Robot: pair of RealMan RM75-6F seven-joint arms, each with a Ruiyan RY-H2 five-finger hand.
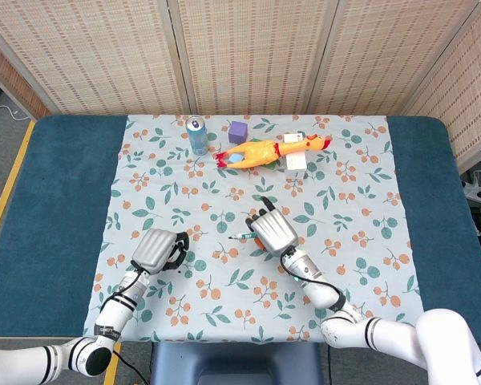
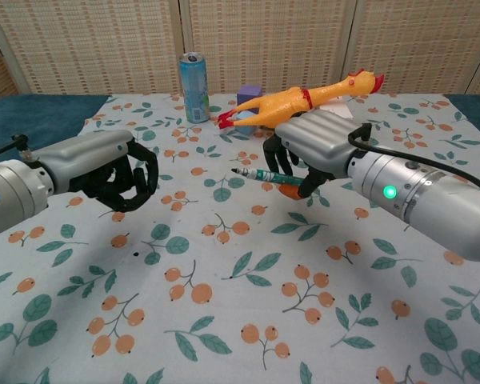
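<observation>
My right hand (image 1: 271,232) (image 2: 316,150) hovers over the middle of the floral tablecloth (image 1: 361,208) and grips a green marker (image 1: 242,237) (image 2: 262,174). The marker lies nearly level, its tip pointing to the left. My left hand (image 1: 157,250) (image 2: 116,172) sits lower at the front left, fingers curled in on nothing, close above the cloth. The two hands are well apart.
At the back of the cloth stand a blue drink can (image 1: 197,135) (image 2: 194,77), a purple cube (image 1: 239,131) (image 2: 249,94), a yellow rubber chicken (image 1: 264,150) (image 2: 300,100) and a white box (image 1: 297,164). Dark blue table (image 1: 64,184) flanks the cloth on both sides.
</observation>
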